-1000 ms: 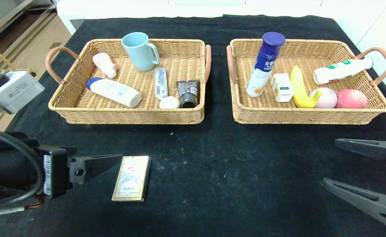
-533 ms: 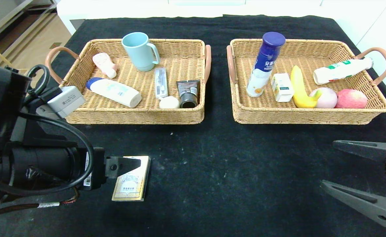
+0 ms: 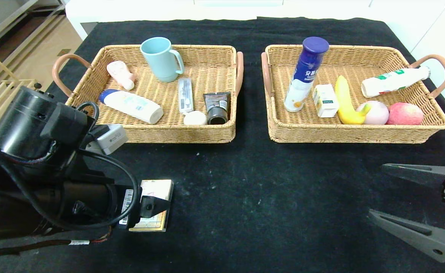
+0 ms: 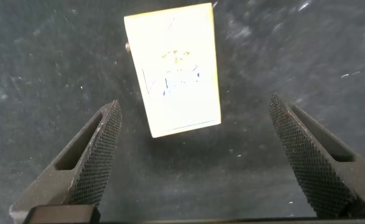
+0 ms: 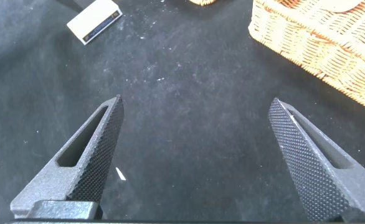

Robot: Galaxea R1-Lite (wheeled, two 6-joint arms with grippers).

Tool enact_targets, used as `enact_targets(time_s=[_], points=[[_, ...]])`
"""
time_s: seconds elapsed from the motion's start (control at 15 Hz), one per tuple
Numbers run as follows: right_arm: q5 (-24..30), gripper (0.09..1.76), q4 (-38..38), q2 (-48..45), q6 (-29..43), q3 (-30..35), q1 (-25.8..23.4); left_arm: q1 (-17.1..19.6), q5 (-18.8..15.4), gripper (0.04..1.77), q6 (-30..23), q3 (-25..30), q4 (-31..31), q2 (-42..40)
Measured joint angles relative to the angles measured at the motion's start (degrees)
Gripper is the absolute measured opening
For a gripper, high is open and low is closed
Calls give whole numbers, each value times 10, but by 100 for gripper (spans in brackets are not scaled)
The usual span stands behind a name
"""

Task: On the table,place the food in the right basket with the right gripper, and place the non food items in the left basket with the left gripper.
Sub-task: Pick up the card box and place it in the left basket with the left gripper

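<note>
The flat rectangular cream-and-gold card box [image 3: 154, 206] is lying on the black cloth-covered bench [image 3: 252, 182], near its front edge and well apart from the two wicker baskets. The left pincer [image 4: 195, 140] is hovering directly above the box with its jaws spread wide, one finger standing to each side of it and neither touching it; nothing is being held. The left wicker basket [image 3: 93, 127] is sitting behind the box, the right wicker basket [image 3: 355, 132] is sitting beside it across a gap. The right pincer [image 3: 412, 204] is idling over the bench's front right area, jaws wide apart and gripping nothing.
</note>
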Motion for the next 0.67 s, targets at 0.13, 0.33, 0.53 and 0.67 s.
enact_targets(time_s=[0.13,0.33,0.53,0.67], points=[[0,170,0,1,0,2,2,1,-1,172,1,3,0,8],[0,170,0,2,0,4,9,5,-1,172,2,7,0,22],[0,171,0,4,-1,6,11,8,1,172,4,11,-1,33],[0,171,0,7,-4,9,13,8,13,172,4,12,-3,39]])
